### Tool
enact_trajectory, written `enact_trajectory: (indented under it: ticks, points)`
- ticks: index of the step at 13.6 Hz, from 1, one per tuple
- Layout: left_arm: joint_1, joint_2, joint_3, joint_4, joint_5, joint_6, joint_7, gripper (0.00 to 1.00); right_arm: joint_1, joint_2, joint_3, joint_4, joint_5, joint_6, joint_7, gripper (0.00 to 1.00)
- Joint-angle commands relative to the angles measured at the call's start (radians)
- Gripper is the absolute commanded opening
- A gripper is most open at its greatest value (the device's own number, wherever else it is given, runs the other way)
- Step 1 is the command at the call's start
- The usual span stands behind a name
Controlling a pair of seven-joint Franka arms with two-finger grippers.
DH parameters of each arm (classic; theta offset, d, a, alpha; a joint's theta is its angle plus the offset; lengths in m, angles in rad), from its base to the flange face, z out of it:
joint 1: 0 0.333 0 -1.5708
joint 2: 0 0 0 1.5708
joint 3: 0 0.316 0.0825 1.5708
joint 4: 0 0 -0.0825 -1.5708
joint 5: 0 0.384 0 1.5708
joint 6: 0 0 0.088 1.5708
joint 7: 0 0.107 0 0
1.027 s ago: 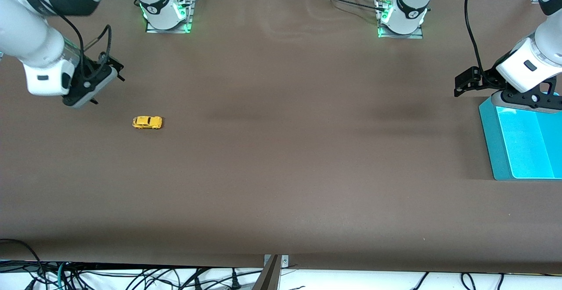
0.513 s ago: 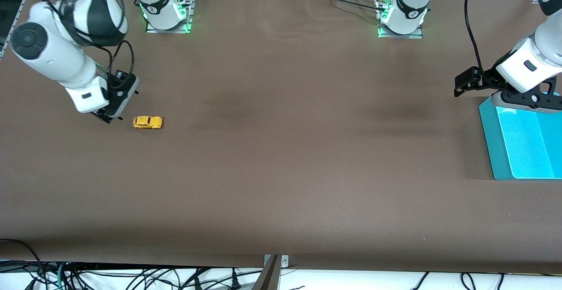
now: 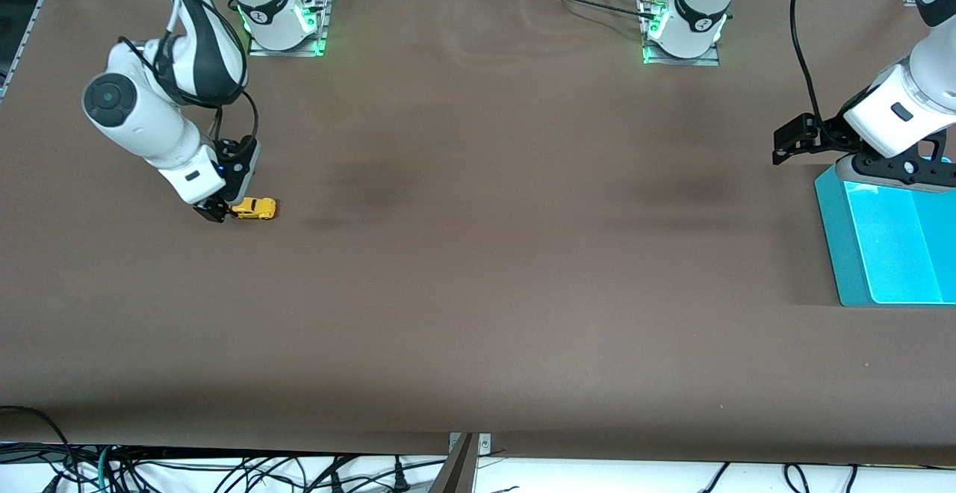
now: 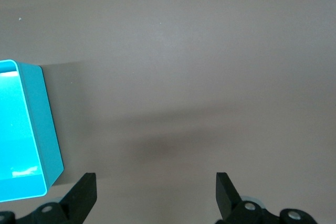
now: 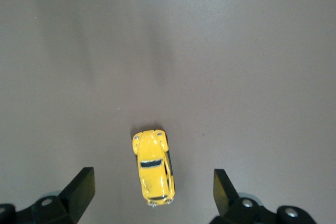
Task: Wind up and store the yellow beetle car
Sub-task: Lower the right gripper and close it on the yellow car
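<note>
The yellow beetle car stands on its wheels on the brown table, toward the right arm's end. In the right wrist view the car lies lengthwise between the two spread fingers, touching neither. My right gripper is open and well above the car's end that points toward the right arm's end of the table. My left gripper is open and empty, held above the table beside the turquoise bin; the left arm waits.
The turquoise bin stands at the left arm's end of the table, and its corner shows in the left wrist view. The two arm bases stand along the table's edge farthest from the front camera.
My right arm has swung down and toward the car, bringing the open gripper lower, but still well above the car. The car and the left arm have not moved.
</note>
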Motion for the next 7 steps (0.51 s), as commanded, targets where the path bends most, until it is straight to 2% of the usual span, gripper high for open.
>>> enact_trajectory:
  ticks: [1,4,7]
  points:
    - [0.006,0.000,-0.004,0.009,0.009,-0.010,0.015,1.00,-0.037,0.025,0.008,-0.050,0.005,0.089,-0.075,1.00]
    - [0.006,0.000,-0.003,0.009,0.009,-0.010,0.015,1.00,-0.079,0.045,0.008,-0.086,0.005,0.129,-0.166,1.00]
    - [0.008,0.000,-0.003,0.009,0.009,-0.010,0.015,1.00,-0.102,0.106,0.008,-0.090,0.007,0.207,-0.223,1.00]
